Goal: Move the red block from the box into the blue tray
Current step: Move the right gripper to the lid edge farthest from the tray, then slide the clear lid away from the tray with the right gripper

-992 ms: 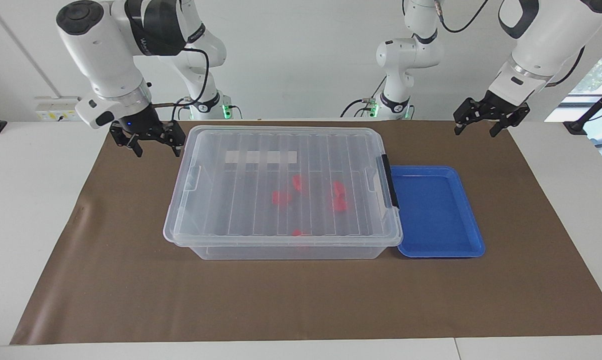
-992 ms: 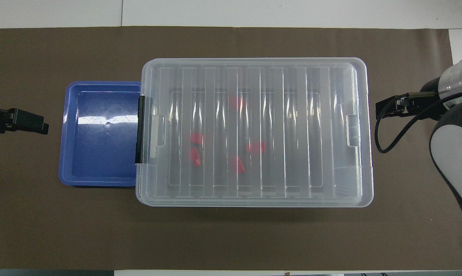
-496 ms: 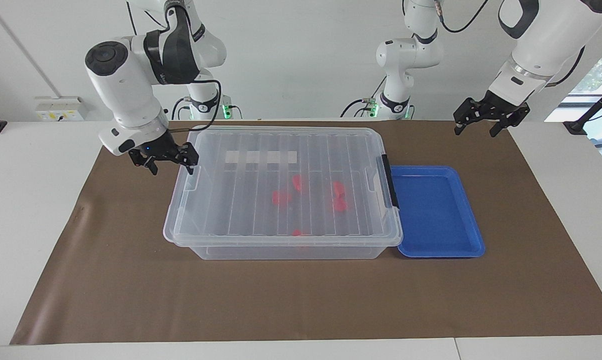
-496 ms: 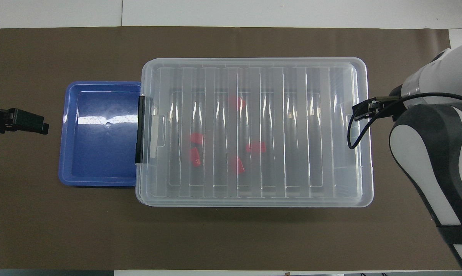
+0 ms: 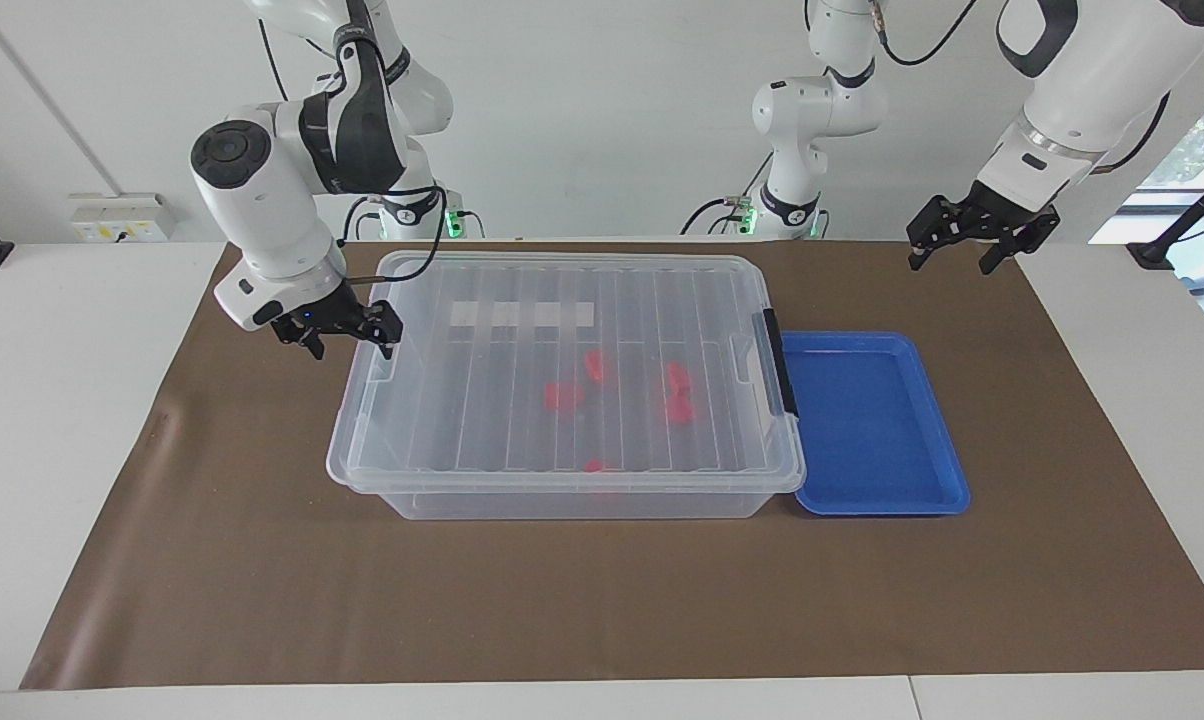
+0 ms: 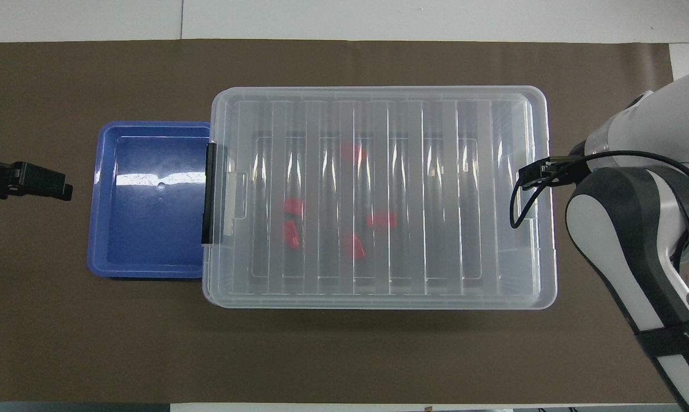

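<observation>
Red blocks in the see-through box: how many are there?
5, all under the lid of the box: one farthest from the robots, two together toward the blue tray, two mid-box.

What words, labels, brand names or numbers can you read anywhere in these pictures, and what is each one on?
"WA": white letters on a dark band of the right arm, cut off by the edge of the overhead view; the rest cannot be read.
The pale strip on the box lid shows no writing.
The box, its black latch, the blue tray and the red blocks show no text.
</observation>
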Robot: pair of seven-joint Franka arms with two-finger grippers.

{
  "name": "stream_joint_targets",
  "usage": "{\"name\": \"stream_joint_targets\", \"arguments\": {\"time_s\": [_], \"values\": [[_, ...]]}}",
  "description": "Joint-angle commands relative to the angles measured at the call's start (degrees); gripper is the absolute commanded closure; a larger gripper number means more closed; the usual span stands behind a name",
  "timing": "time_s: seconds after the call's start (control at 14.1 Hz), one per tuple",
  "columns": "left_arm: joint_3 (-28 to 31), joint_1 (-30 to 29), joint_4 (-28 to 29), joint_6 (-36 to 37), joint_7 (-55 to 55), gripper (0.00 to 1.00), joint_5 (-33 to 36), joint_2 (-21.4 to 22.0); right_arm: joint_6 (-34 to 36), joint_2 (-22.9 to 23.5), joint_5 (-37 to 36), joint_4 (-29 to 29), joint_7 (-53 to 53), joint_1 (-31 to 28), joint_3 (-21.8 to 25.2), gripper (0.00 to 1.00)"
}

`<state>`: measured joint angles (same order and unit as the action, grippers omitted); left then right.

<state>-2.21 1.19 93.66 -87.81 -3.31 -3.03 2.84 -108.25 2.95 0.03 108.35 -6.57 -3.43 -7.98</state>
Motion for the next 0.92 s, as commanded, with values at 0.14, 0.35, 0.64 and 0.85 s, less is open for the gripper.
{"name": "stream_joint_targets", "arguments": {"time_s": [0.14, 0.35, 0.64, 0.85], "values": [[0.6, 0.6, 0.5, 0.6, -0.4, 0.00, 0.8, 0.4, -3.2, -1.5, 0.4, 4.0, 2.9, -1.1, 1.5, 0.00], [0.6, 0.6, 0.5, 0.6, -0.4, 0.00, 0.8, 0.4, -3.5, -1.6, 0.4, 4.4, 3.1, -1.1, 2.2, 0.00], [0.6, 0.7, 0.5, 0.6, -0.4, 0.00, 0.8, 0.4, -3.5, -1.6, 0.3, 4.4, 7.0, -1.1, 4.4, 0.00], [0.6, 0.6, 0.5, 0.7, -0.4, 0.00, 0.8, 0.4, -3.5, -1.6, 0.1, 4.3, 11.0, -1.1, 6.6, 0.00]]}}
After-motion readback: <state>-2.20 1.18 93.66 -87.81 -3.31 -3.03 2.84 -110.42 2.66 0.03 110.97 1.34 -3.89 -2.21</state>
